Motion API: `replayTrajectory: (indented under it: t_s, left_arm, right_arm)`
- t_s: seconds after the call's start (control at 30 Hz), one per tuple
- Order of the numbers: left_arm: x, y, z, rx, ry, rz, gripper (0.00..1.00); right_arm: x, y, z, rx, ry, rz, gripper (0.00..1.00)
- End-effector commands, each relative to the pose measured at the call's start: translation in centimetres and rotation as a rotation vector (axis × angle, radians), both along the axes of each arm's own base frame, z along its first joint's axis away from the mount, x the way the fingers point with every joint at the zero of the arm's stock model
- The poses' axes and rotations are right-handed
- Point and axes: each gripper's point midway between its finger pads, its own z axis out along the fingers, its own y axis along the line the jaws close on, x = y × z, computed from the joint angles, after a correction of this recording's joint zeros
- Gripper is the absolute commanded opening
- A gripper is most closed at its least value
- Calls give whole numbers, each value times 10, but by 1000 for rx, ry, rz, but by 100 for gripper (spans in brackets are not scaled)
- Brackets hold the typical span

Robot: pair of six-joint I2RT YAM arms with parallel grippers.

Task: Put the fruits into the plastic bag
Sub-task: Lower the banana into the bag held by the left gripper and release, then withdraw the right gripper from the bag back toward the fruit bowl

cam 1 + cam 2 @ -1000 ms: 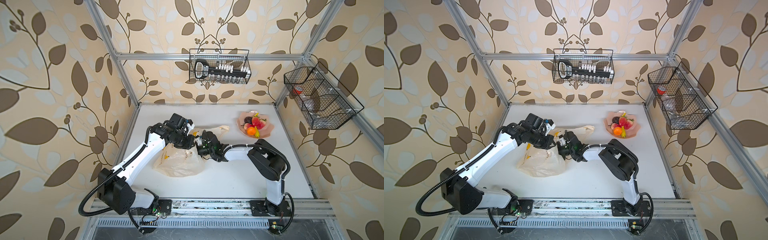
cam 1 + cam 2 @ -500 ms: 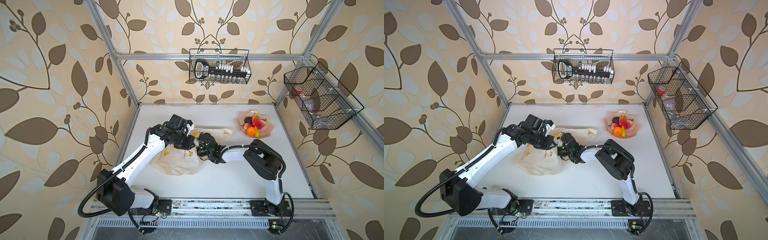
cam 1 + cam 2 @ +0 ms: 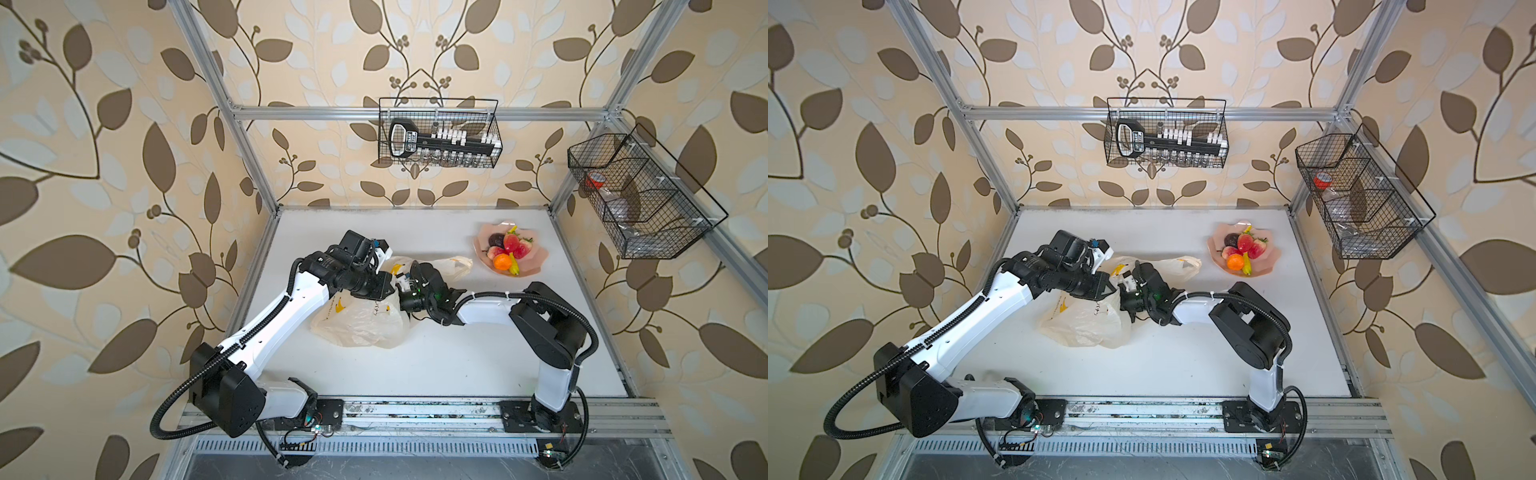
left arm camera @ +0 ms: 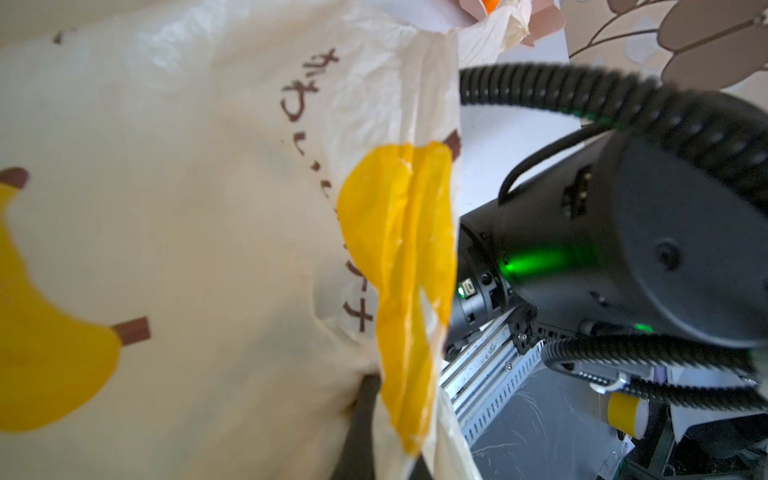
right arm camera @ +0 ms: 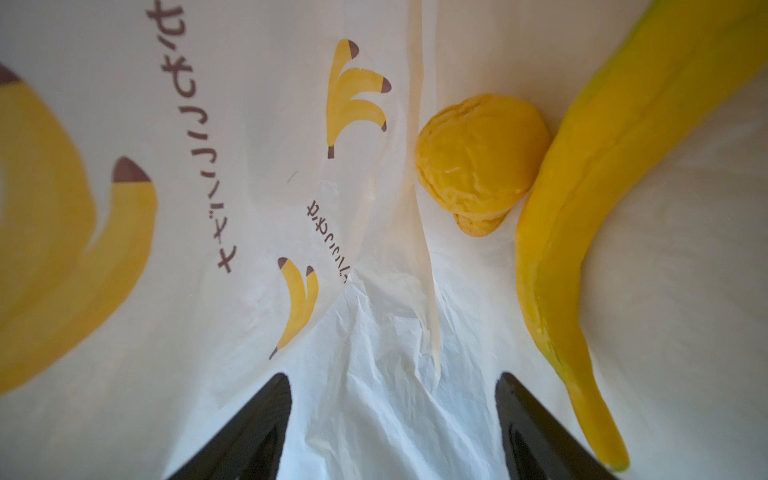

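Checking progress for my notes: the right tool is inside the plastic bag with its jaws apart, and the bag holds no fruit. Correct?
Not quite. The right wrist view shows the right tool open inside the plastic bag, but a banana and a round yellow fruit lie in it.

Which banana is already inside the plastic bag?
The long banana beside the round yellow fruit in the plastic bag; another banana lies on the pink plate.
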Motion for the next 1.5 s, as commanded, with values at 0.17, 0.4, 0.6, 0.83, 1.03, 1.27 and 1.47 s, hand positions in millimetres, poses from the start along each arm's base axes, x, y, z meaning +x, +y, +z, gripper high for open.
replayTrajectory:
  t_s: [0.17, 0.4, 0.6, 0.83, 1.03, 1.27, 1.47]
  left_arm:
    - [-7, 25, -21, 118, 54, 67, 0]
    - [-5, 26, -25, 135, 72, 72, 0]
    - [-8, 25, -23, 127, 69, 57, 0]
    - [-10, 23, -18, 110, 66, 42, 0]
    - [-13, 22, -16, 98, 59, 26, 0]
    - [-13, 21, -14, 92, 58, 26, 0]
    - [-10, 17, -9, 64, 46, 28, 0]
  right_arm:
    - [2, -35, 21, -69, -101, -36, 79]
    - [2, -67, 21, -206, -184, -46, 80]
    - [7, -96, 26, -245, -228, -97, 81]
    - [11, -130, 30, -334, -266, -136, 83]
    - [15, -153, 44, -377, -321, -165, 83]
    - [14, -176, 66, -463, -434, -157, 88]
    - [14, -208, 83, -543, -536, -213, 91]
